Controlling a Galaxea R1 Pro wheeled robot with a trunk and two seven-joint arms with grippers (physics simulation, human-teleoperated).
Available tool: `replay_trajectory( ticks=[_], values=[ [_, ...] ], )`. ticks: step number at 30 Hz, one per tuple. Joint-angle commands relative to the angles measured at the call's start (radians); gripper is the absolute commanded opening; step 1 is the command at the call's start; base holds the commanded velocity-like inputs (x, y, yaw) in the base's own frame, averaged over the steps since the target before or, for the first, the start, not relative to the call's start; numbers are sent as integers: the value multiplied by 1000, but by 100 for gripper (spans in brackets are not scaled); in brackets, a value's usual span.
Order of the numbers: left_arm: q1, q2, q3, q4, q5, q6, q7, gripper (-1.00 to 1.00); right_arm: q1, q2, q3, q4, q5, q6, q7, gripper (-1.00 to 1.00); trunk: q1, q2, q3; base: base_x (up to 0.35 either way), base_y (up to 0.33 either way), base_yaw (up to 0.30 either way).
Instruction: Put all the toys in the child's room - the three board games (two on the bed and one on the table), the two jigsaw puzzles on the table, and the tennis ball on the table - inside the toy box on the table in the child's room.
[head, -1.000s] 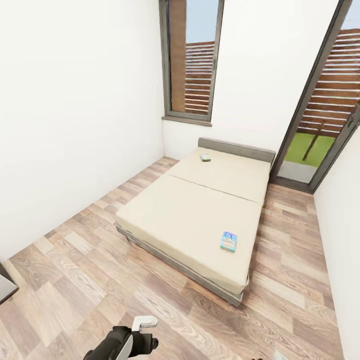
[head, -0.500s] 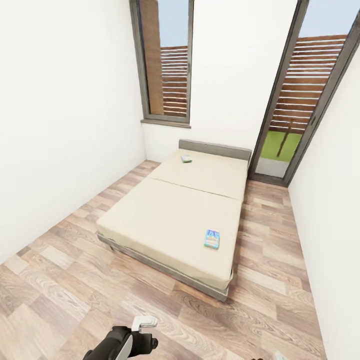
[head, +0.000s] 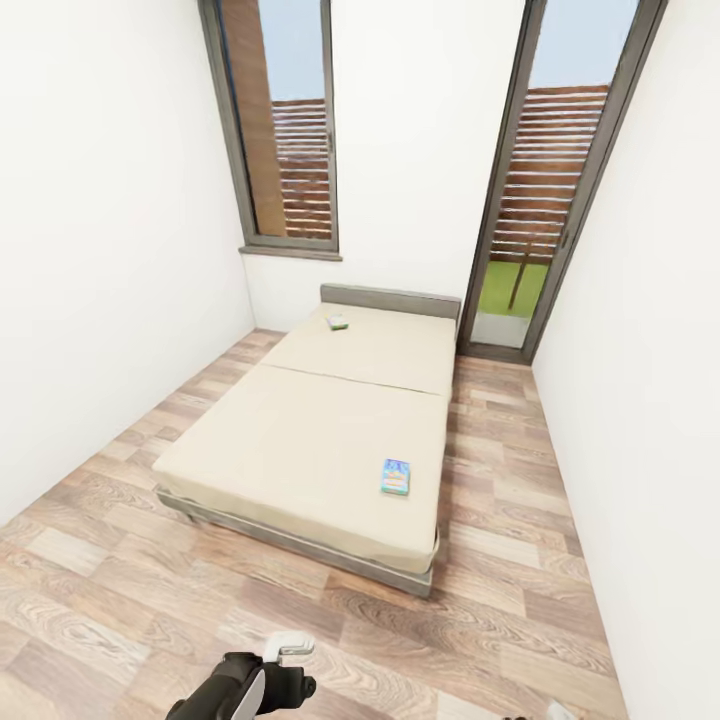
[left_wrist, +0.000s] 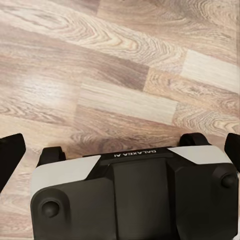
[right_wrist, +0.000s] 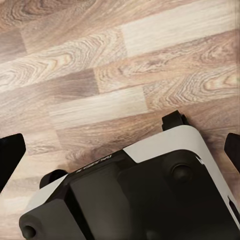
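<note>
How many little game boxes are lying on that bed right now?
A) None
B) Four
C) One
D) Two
D: the head view shows two flat boxes on the beige bed, a blue board game near the foot corner and a green-edged board game up by the grey headboard.
</note>
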Motion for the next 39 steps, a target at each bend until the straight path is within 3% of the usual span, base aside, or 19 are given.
replay_trajectory(
  ticks=[1, 18, 28, 39],
  values=[
    [0, 0, 1, -2, 0, 6, -2, 100, -1, 0, 0, -1, -4, 5, 2, 100, 1, -2, -1, 0, 8, -262],
    [0, 0, 1, -4, 0, 5, -2, 100, -2, 8, 0, -1, -3, -7, 2, 100, 1, -2, 4, 37, 2, -113],
    [0, 0, 1, -7, 1, 5, -2, 100, -4, 19, 0, 1, -2, -125, -9, 100, 1, -2, 3, 8, 0, -4],
    [0, 0, 2, -7, 1, 6, -2, 100, -4, 19, 0, 0, -2, -144, -4, 100, 1, -2, 3, 28, 30, 0]
  ],
)
